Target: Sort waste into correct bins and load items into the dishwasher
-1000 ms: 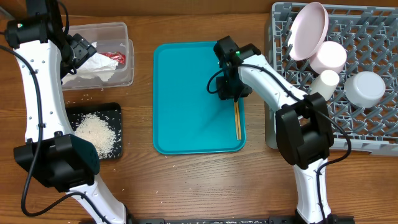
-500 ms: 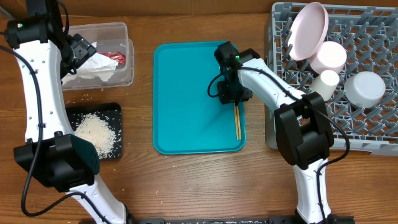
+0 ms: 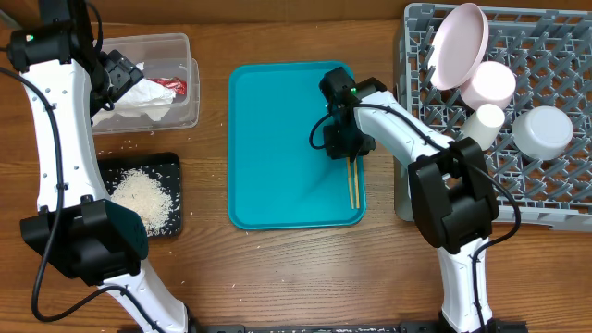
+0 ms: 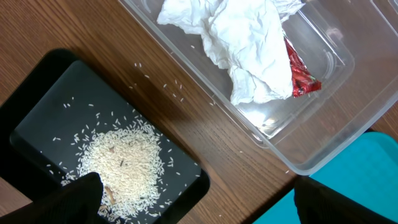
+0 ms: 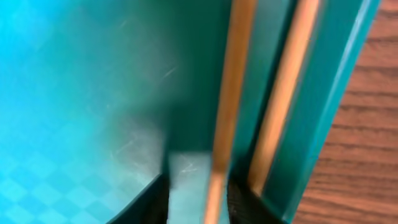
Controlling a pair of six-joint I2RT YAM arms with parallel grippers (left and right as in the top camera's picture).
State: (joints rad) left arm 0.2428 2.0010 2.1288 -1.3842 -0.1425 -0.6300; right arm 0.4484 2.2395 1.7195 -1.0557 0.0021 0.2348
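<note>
Overhead: the sort looks mostly done to me. Clear tub (image 3: pixel 171 51) holds 1 crumpled napkin (image 3: pixel 139 97) and 1 red wrapper (image 3: pixel 172 86). Black tray (image 3: pixel 166 171) holds 1 pile of rice (image 3: pixel 139 192), with stray grains on the table (image 3: pixel 277 277) between the 2 bins, too small to count. Dish rack (image 3: pixel 555 199) carries 4 pieces: 1 pink plate (image 3: pixel 460 44) standing on edge, 1 pale-pink round piece (image 3: pixel 489 85) (cup or bowl, can't tell), 1 small white cup (image 3: pixel 483 122) and 1 grey-white bowl (image 3: pixel 542 129). Left to do, I reckon: the 2 chopsticks (image 3: pixel 352 183), lying side by side along the right rim of the teal tray (image 3: pixel 277 139), and maybe those stray grains. My right pincer (image 5: pixel 196 199) is down around the sticks' middle. Its jaws are narrowly apart, straddling the inner stick only; the outer stick sits outside them against the rim. Nothing clamped yet. My left pincer (image 4: pixel 199 196) hangs above the gap between tub and black tray, jaws wide, empty.
</note>
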